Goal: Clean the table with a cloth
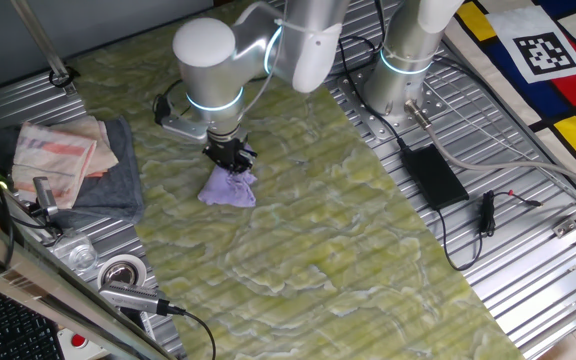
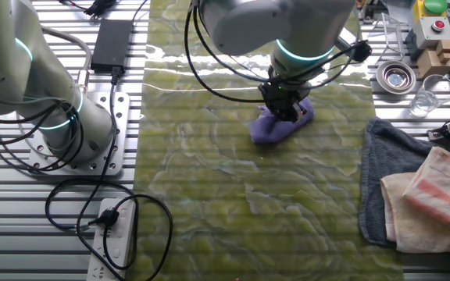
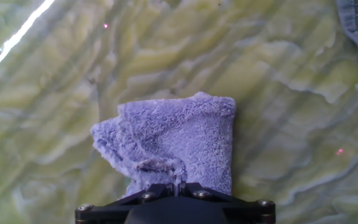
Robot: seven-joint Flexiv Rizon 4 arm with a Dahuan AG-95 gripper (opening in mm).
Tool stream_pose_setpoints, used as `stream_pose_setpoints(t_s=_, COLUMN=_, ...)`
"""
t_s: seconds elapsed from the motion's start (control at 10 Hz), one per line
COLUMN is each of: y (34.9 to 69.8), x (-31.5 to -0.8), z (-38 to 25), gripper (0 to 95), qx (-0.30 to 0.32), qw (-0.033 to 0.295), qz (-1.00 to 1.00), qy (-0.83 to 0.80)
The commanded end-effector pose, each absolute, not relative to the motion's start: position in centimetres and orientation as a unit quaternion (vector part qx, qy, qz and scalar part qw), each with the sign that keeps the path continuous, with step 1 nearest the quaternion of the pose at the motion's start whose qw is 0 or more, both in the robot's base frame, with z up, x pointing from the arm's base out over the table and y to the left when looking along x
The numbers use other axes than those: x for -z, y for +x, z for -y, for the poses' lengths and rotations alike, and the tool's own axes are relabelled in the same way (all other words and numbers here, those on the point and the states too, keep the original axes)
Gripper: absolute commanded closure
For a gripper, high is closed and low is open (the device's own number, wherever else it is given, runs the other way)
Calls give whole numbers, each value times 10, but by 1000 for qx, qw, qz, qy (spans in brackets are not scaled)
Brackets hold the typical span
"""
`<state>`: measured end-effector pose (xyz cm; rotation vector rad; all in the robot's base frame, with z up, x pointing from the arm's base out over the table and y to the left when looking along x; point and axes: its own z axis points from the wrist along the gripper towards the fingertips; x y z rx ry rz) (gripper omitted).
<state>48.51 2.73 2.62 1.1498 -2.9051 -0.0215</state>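
Fingertips hidden in hand view, cut off by frame; we see gripper (image 1: 230, 157) pinching fluffy purple cloth (image 3: 178, 144), crumpled, folds bunched, lying on marbled yellow-green table (image 1: 348, 240) near its middle.

- The surface (image 1: 348, 250) has a yellow-green marbled covering.
- A purple cloth (image 1: 228, 188) lies on it, near its middle.
- A grey towel (image 1: 118, 180) overlaps its left edge.
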Motion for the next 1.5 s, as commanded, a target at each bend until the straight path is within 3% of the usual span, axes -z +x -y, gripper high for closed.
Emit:
stream_pose_setpoints(t_s=0.1, y=484, x=-29, z=-21, gripper=950, qx=2, qw=13, qz=925, qy=381)
stream_pose_setpoints(t_s=1.5, y=449, x=-30, z=38, gripper=950, qx=11, qw=11, qz=923, qy=384)
